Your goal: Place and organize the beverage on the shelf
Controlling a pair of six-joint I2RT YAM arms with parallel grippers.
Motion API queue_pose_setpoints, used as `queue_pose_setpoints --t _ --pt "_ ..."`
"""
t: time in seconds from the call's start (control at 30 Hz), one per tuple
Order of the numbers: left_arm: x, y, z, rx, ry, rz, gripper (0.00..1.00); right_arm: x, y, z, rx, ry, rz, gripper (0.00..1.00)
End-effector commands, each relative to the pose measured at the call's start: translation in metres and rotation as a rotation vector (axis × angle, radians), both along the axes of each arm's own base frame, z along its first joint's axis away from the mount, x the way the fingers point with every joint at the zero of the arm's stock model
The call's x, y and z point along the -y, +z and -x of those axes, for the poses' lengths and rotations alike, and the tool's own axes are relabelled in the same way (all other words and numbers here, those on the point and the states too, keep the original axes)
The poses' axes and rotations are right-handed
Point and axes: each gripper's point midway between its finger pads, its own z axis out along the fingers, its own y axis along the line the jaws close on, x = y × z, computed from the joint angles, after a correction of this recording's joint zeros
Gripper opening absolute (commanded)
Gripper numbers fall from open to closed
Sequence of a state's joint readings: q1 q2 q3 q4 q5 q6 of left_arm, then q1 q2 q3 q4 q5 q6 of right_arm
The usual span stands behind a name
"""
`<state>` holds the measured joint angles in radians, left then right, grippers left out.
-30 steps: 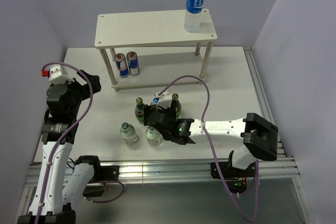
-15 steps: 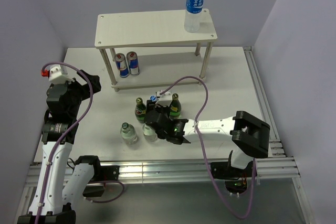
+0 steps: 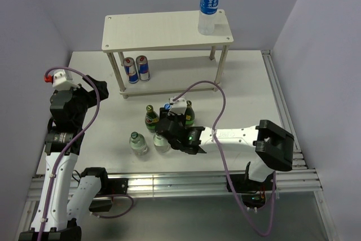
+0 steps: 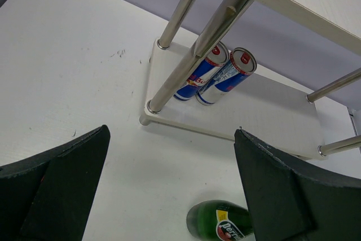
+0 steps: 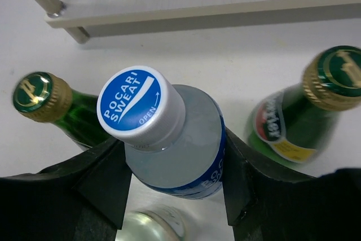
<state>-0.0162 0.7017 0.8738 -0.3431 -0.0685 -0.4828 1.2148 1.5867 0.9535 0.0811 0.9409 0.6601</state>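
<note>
The shelf [image 3: 167,31] stands at the back of the table. A Pocari Sweat bottle [image 3: 208,7] stands on its top board, and two Red Bull cans [image 3: 136,69] on its lower board. My right gripper [image 5: 172,179] is shut on a second, blue-capped Pocari Sweat bottle [image 5: 169,134], a finger pressed against each side below the cap. It stands among two green Perrier bottles [image 3: 150,118] [image 3: 188,114] and two clear bottles [image 3: 137,143] [image 3: 162,144]. My left gripper [image 4: 169,196] hangs open with nothing in it over the table's left side, facing the cans [image 4: 217,74].
A green Perrier bottle [image 4: 223,223] lies low in the left wrist view, near the right finger. The shelf's metal legs [image 4: 192,55] rise ahead of the left gripper. Walls close the table at back and sides. A rail [image 3: 279,100] runs along the right edge.
My right gripper has closed from wide open onto the blue-capped bottle and shifted slightly toward the shelf. The left arm has not moved.
</note>
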Motion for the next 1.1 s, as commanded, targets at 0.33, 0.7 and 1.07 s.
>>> queue_pose_setpoints --t 0.33,0.7,1.07 --pt "-0.004 0.009 0.003 0.029 0.010 -0.023 0.99 0.067 0.217 0.001 0.216 -0.067 0.025 0.00" --pt "-0.005 0.010 0.003 0.032 0.013 -0.021 0.99 0.116 0.428 -0.011 0.531 -0.157 -0.093 0.00" --pt "-0.004 0.009 0.003 0.030 0.004 -0.020 0.99 0.132 0.505 -0.065 0.656 -0.247 -0.125 0.00"
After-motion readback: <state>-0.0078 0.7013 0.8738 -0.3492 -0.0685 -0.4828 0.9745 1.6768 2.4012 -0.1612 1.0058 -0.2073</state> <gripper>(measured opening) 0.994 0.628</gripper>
